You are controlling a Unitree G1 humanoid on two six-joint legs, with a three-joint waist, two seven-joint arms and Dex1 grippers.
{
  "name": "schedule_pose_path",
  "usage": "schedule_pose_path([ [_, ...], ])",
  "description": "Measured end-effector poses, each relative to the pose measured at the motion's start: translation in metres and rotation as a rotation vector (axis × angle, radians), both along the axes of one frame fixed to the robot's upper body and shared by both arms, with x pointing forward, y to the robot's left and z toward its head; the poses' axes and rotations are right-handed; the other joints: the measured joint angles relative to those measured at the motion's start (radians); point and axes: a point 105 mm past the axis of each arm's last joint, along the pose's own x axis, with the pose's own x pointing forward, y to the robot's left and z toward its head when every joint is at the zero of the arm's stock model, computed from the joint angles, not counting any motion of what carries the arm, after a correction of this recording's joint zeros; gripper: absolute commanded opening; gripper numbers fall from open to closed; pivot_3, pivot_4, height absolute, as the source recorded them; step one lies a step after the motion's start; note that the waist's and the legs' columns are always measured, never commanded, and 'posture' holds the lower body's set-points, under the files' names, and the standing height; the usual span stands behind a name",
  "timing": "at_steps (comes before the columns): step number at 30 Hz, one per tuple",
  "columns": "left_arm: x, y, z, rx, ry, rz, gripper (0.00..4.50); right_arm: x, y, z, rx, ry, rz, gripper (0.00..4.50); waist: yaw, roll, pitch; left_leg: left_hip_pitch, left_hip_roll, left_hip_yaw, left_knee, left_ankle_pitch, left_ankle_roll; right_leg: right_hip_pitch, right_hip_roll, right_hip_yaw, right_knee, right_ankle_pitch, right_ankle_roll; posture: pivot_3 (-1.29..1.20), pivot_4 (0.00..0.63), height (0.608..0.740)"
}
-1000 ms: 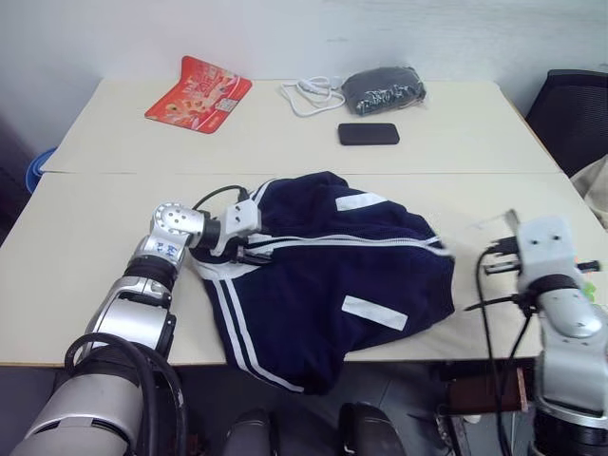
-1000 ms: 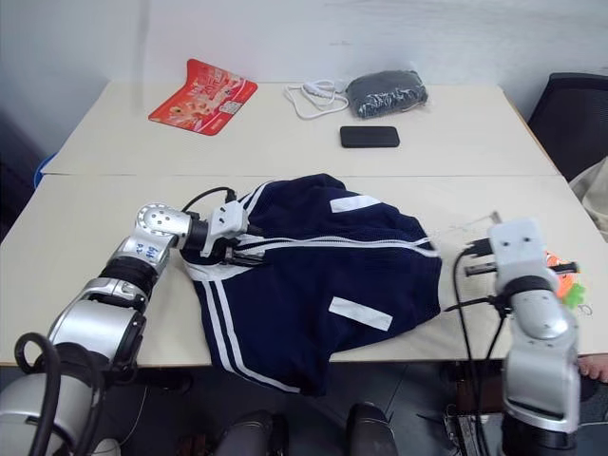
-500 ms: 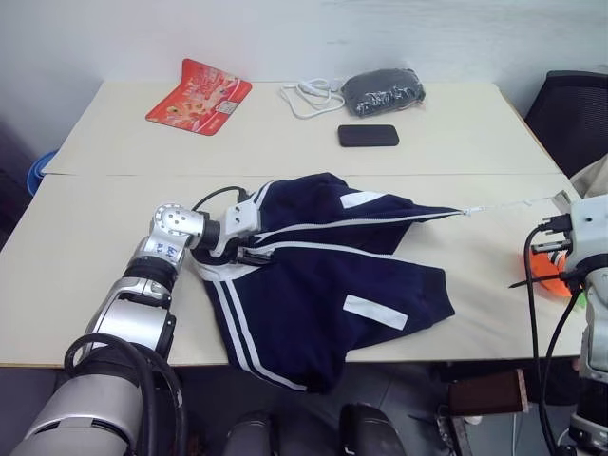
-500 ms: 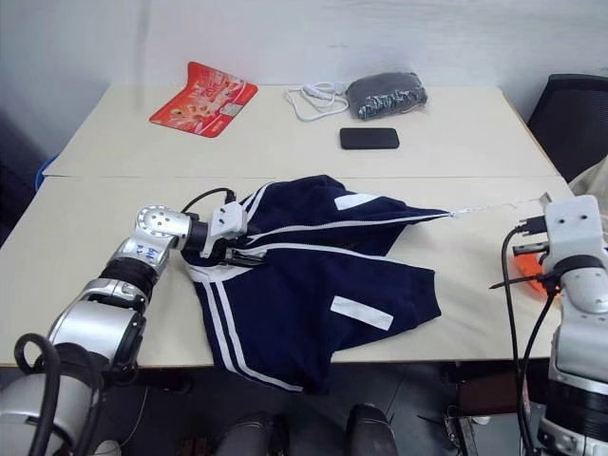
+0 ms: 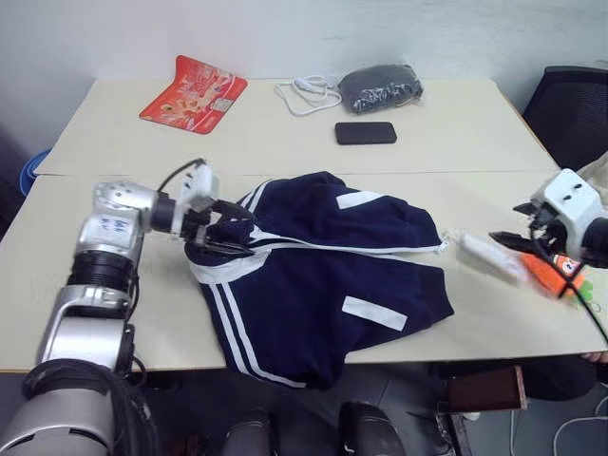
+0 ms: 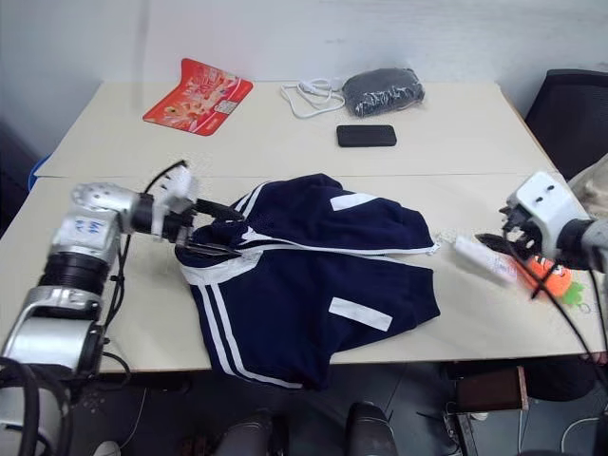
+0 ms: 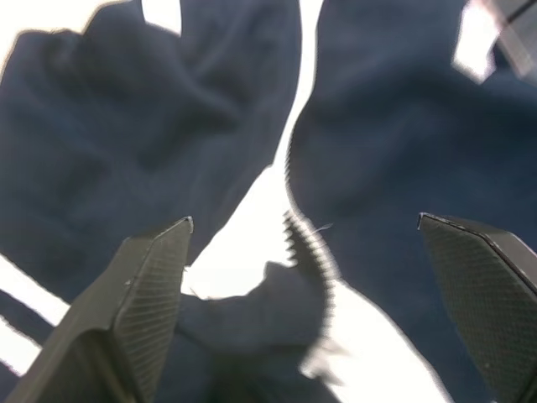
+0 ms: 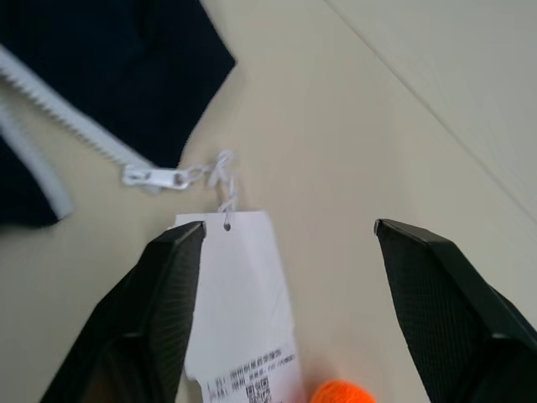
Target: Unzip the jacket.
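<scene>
The navy jacket (image 5: 323, 275) lies crumpled mid-table, white stripes and patches showing, its white zipper line (image 5: 351, 249) parted from the collar across to the right edge. My left gripper (image 5: 231, 228) hovers open just over the collar, nothing between its fingers (image 7: 147, 285). At the right my right gripper (image 5: 508, 239) is open and points at the jacket's white paper tag (image 8: 243, 311), which lies flat on the table. A string ties the tag to the zipper pull (image 8: 155, 176) at the jacket's right edge.
An orange carrot plush (image 5: 556, 275) lies under the right hand near the table's right edge. On the far table sit a red packet (image 5: 195, 92), a white cable (image 5: 304, 95), a grey bundle in plastic (image 5: 380, 87) and a black phone (image 5: 366, 132). A black chair (image 5: 575, 109) stands back right.
The right gripper pulled the zipper pull and tag to the right, then opened and dropped them; the jacket's right edge fell slack. The left gripper opened, let go of the collar, and drew back left and up.
</scene>
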Motion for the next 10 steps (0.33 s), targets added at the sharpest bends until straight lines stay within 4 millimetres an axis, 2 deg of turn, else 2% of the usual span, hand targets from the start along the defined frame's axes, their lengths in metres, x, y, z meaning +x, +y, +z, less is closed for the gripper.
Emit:
schedule_pose_path([
  [2,-0.006,0.022,0.012,0.000,0.005,0.069,4.50,-0.013,-0.011,0.006,0.019,0.075,0.029,4.46,0.000,0.000,0.001,0.000,0.001,0.000,0.000,0.000,0.000,0.000,0.000,0.000,0.000,0.000,0.000,0.00,0.150,0.740],
  [4,-0.015,0.054,0.032,0.041,-0.042,0.162,4.50,-0.031,-0.029,0.018,0.067,0.151,0.038,4.46,0.000,0.000,0.001,0.001,0.001,0.001,0.000,0.000,0.000,0.000,0.000,0.000,0.000,0.000,0.000,0.00,0.150,0.740],
  [6,-0.022,0.076,0.044,0.080,-0.077,0.226,4.50,-0.043,-0.041,0.029,0.113,0.171,0.029,4.46,0.000,0.000,0.001,0.001,0.001,0.001,0.000,0.000,0.000,0.000,0.000,0.001,0.000,0.000,0.000,0.00,0.150,0.740],
  [10,-0.032,0.108,0.050,0.131,-0.092,0.321,4.50,-0.057,-0.060,0.035,0.229,0.184,-0.009,4.46,0.003,0.000,0.001,0.002,0.001,0.002,0.001,0.000,0.000,0.001,0.000,0.001,0.000,0.000,0.000,0.00,0.150,0.740],
])
